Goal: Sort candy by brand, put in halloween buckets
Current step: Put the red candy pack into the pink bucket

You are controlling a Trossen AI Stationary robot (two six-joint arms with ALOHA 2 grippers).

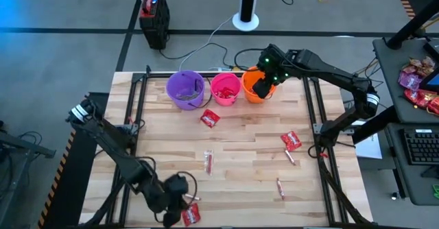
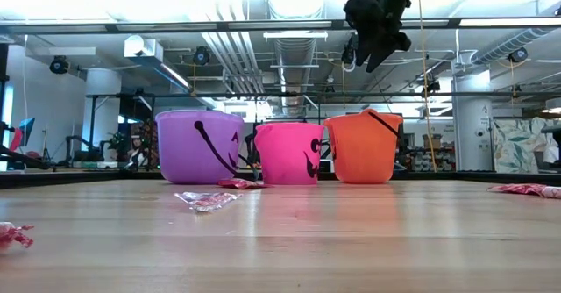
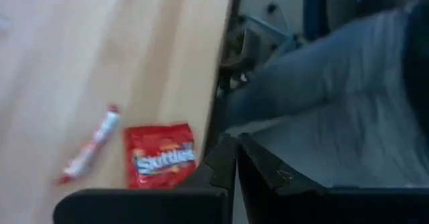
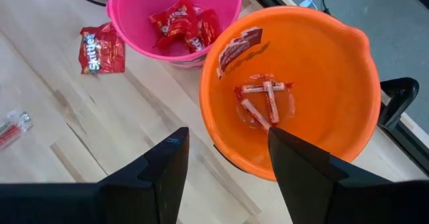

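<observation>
- Right gripper (image 4: pixel 224 163) hovers over the orange bucket (image 4: pixel 335 117); jaws partly open, holding nothing.
- Left gripper (image 1: pixel 180 200) is at the bench's (image 1: pixel 240 147) near edge beside a Skittles packet (image 3: pixel 161 155) and a pink-white stick (image 3: pixel 90 147); its jaws are shut.
- Judged handling: the packet is light, crinkly and slippery; pinch across its flat middle.
- The stick is thin and stiff; grip across its width. In the left wrist view its long axis runs diagonally.
- Pink bucket (image 4: pixel 134 9) holds red packets.
</observation>
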